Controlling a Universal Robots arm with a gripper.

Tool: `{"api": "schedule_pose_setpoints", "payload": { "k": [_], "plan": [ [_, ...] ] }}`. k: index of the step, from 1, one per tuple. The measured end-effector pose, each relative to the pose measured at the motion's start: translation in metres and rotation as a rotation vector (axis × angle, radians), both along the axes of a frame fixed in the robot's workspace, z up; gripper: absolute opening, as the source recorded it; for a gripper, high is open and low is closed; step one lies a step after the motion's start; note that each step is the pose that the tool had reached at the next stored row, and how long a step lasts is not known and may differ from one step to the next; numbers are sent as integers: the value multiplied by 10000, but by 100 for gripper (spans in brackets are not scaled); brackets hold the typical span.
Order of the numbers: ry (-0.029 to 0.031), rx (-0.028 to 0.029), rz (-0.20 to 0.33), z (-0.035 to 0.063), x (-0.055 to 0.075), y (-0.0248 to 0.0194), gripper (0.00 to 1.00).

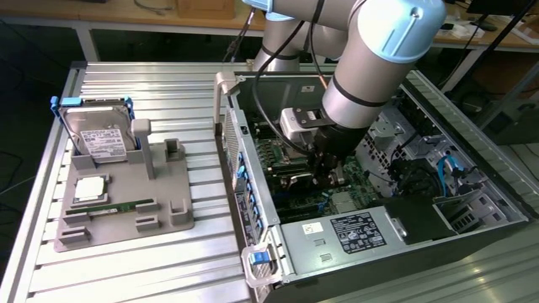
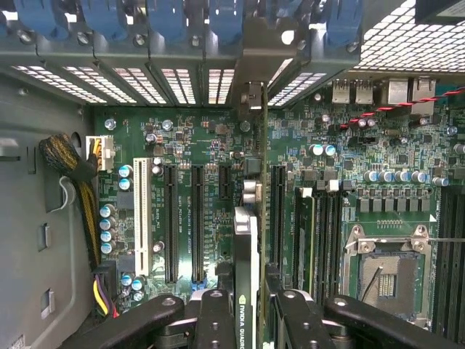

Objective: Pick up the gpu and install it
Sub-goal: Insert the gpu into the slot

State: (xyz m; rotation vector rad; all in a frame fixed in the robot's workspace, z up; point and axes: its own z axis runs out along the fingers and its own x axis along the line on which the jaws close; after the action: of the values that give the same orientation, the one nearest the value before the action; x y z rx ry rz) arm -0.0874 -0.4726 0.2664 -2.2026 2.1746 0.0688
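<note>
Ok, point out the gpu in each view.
Wrist view: gpu edge-on, clamped in the gripper, over the slots.
Exterior view: at the gripper tip, inside the case.
Shared landmark: the row of blue clips.

The robot arm (image 1: pixel 370 69) reaches down into an open computer case (image 1: pixel 493 211) lying on the exterior view's right half of a slatted metal table (image 1: pixel 126 268), its gripper (image 1: pixel 324 170) low over the motherboard (image 1: pixel 286 158). Near the table's left edge, a grey fixture (image 1: pixel 126 237) holds an upright hard drive (image 1: pixel 100 136), a CPU (image 1: pixel 91 188) and a green memory stick (image 1: pixel 118 206).
</note>
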Motion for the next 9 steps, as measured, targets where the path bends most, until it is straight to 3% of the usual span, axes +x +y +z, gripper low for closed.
{"api": "schedule_pose_setpoints", "payload": {
  "k": [9],
  "plan": [
    [0,14,0,-22,0,0,27]
  ]
}}
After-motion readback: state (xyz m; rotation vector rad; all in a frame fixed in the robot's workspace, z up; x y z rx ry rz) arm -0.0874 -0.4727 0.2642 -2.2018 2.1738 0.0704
